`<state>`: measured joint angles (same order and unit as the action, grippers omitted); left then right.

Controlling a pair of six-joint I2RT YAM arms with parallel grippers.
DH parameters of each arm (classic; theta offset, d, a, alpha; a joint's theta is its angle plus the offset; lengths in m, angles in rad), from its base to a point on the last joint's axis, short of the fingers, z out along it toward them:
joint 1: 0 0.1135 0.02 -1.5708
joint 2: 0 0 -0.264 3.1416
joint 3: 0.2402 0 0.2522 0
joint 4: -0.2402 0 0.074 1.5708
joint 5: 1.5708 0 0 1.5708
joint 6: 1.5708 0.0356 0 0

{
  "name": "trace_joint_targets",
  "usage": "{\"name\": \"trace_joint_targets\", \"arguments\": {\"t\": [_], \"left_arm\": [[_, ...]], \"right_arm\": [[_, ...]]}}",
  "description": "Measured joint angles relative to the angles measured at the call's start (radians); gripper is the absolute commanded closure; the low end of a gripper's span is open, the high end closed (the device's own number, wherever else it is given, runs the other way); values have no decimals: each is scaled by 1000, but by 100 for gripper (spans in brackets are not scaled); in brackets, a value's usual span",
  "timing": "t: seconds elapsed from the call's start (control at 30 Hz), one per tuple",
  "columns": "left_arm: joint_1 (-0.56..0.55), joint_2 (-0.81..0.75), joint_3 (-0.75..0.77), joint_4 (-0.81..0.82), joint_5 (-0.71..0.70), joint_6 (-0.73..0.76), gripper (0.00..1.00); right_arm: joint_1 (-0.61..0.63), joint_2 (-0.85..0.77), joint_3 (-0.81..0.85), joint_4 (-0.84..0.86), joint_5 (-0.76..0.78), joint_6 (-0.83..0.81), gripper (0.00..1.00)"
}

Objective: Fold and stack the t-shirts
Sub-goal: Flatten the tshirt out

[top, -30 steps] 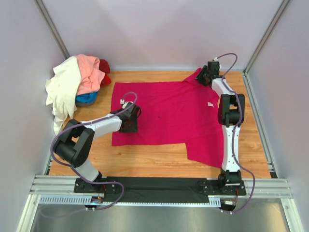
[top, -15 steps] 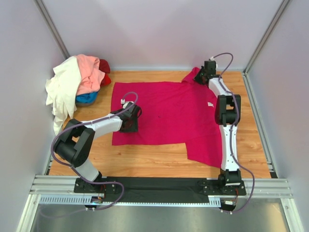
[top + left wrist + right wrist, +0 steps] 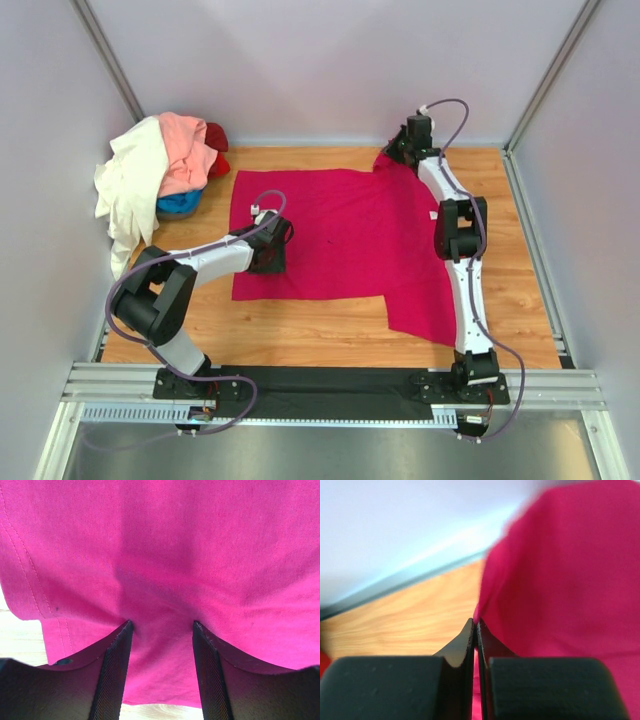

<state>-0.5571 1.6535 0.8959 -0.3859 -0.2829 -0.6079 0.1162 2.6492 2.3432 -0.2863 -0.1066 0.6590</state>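
The magenta t-shirt (image 3: pixel 340 235) lies spread flat on the table (image 3: pixel 520 300). A pile of t-shirts (image 3: pixel 165 165) in cream, salmon, blue and red occupies the far left corner. The left tool (image 3: pixel 161 667), fingers spread, presses on the shirt near its left hem. The right tool (image 3: pixel 475 630), fingers pressed together, pinches the shirt's far right corner.

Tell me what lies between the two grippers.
Only the magenta shirt, spread on the table, as the top view shows. The left gripper rests on its left part, and the right gripper pinches its far edge.
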Motion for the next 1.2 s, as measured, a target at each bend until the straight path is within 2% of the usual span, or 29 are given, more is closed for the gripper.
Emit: {"name": "trace_joint_targets", "arguments": {"t": [0.13,0.17,0.2,0.23,0.27,0.3,0.37,0.4,0.47,0.67,0.87,1.0,1.1,1.2], "left_arm": [[-1,-2,0,1,0,0,42],[-1,-3,0,2,0,0,42],[-1,-3,0,2,0,0,42],[-1,-4,0,2,0,0,42],[-2,-5,0,2,0,0,42],[-2,-7,0,2,0,0,42],[-2,-8,0,2,0,0,42],[-2,-8,0,2,0,0,42],[-4,-11,-1,2,0,0,42],[-24,-21,-6,-7,9,-5,42],[-76,-58,-27,-55,39,-32,42],[-90,-92,-60,-64,52,-52,42],[-91,-120,-90,-58,55,-69,41],[-91,-149,-121,-42,57,-85,41]], "right_arm": [[52,14,68,57,5,34,100],[66,15,71,77,7,47,98],[79,17,73,102,9,60,93],[88,21,74,120,9,70,81],[97,33,84,142,8,87,44],[105,52,102,165,6,107,28],[116,102,151,202,0,131,6],[119,119,158,211,-2,141,3],[120,140,157,216,-6,146,0],[96,127,93,240,-6,145,0],[47,-61,-111,268,-5,100,0],[7,-195,-186,274,1,62,0],[-25,-234,-190,275,-3,42,3],[-53,-226,-190,262,-31,36,14]]}}
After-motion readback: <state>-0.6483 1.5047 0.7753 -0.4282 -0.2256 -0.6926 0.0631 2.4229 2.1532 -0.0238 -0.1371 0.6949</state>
